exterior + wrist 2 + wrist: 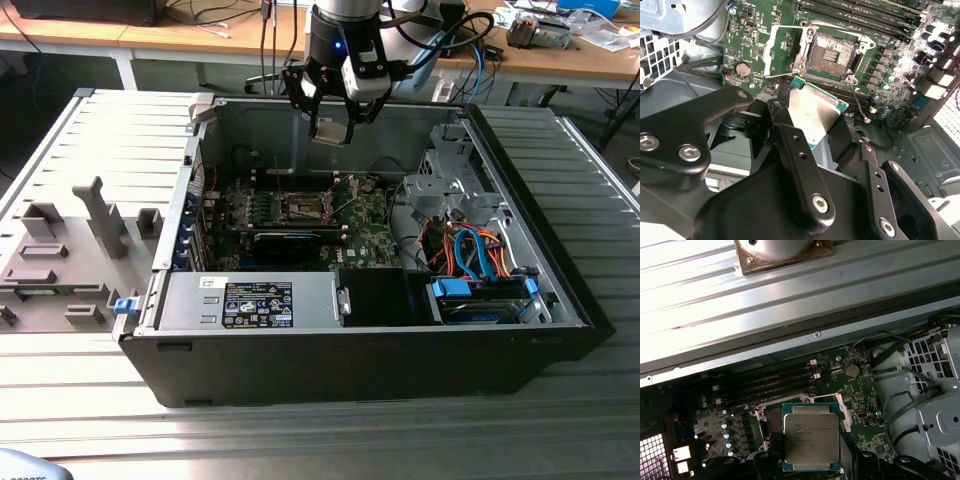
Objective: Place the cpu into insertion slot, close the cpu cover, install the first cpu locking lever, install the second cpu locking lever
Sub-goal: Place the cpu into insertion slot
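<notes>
The cpu (pixel 811 440), metal top upward, is pinched in the gripper (pixel 330 128). The arm (pixel 345 30) hangs upright at the exterior view's upper centre, over the insertion slot (pixel 832 55)

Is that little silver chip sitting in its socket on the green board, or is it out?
Out. The gripper holds the chip above the board, and the socket lies bare, its contacts showing.

Bright room, shadowed case (pixel 400 360).
Glare whitens the ribbed table (pixel 700 285) in the first wrist view; the case interior lies dim.
</notes>
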Tool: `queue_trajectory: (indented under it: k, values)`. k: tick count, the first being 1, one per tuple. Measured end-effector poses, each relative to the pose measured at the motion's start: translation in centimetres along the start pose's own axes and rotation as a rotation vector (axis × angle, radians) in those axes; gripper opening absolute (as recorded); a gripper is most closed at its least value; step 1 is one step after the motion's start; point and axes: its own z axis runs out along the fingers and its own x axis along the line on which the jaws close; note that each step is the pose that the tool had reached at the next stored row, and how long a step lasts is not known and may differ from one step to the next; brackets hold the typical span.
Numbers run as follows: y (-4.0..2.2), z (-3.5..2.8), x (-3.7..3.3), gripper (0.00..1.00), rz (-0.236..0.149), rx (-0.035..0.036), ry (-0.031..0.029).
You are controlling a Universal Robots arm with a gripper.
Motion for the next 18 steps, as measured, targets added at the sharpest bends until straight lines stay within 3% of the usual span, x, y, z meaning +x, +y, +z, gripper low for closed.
queue_trajectory:
  k: [18]
  values:
    - [-0.01, 0.11, 0.00, 0.54, 0.008, -0.0001, -0.0007]
